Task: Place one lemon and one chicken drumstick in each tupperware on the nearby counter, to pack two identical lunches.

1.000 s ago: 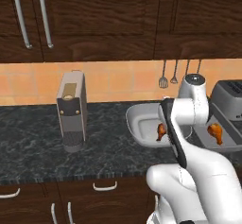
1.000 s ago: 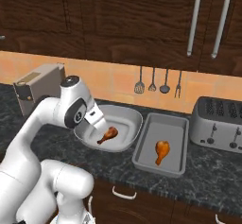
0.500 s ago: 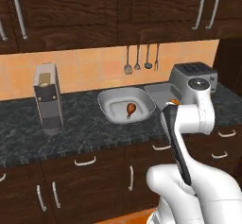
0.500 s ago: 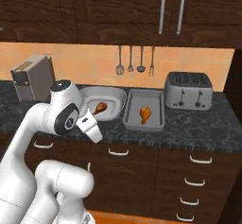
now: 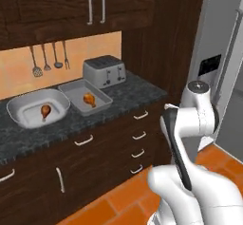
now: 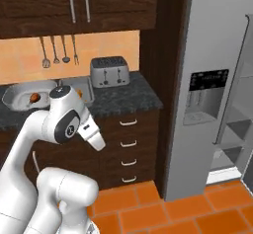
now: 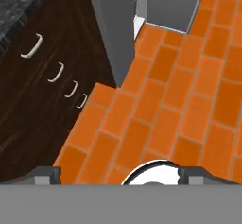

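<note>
While over floor, tool (image 7: 119, 175) wide, empty

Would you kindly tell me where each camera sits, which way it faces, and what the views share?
Left base view: behind the arm on its left, looking down at the counter, two tupperwares each holding a drumstick, and the toaster.
Right base view: behind the arm on its right, facing the counter end, toaster and fridge.
Hand view: on the hand, looking down at orange floor, drawers; open gripper at bottom.
Shared: both base views show counter, toaster, tupperwares, arm.
</note>
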You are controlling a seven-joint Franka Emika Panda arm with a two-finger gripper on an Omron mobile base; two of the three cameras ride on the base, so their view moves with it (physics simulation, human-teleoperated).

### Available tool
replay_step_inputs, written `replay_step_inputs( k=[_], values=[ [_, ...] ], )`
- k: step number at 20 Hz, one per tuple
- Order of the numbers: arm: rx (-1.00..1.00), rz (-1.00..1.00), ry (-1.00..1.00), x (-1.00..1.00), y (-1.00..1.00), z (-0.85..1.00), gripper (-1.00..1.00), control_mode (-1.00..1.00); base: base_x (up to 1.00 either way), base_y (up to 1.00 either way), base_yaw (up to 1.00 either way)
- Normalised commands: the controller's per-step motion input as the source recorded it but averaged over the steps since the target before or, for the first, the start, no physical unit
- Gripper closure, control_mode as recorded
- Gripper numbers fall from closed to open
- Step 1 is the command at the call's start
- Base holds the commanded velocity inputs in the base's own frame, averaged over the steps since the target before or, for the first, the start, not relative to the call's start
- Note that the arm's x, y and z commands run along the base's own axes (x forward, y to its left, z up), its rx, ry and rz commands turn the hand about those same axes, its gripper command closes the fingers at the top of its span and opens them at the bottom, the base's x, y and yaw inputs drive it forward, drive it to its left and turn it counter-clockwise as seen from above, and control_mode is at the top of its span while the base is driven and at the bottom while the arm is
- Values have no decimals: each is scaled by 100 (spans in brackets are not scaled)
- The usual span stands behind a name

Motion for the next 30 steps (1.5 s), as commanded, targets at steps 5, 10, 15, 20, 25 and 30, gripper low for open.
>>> replay_step_inputs(
  k=[5, 10, 15, 20, 25, 30],
  values=[
    [0, 0, 0, 0, 0, 0, -100, 100, 72, -100, -41],
    [0, 0, 0, 0, 0, 0, -100, 100, 100, -100, -1],
    [0, 0, 0, 0, 0, 0, -100, 100, 73, -100, 9],
    [0, 0, 0, 0, 0, 0, -100, 100, 90, -97, 3],
    [0, 0, 0, 0, 0, 0, -100, 100, 97, -63, 17],
    [0, 0, 0, 0, 0, 0, -100, 100, 54, -57, 55]
  ],
)
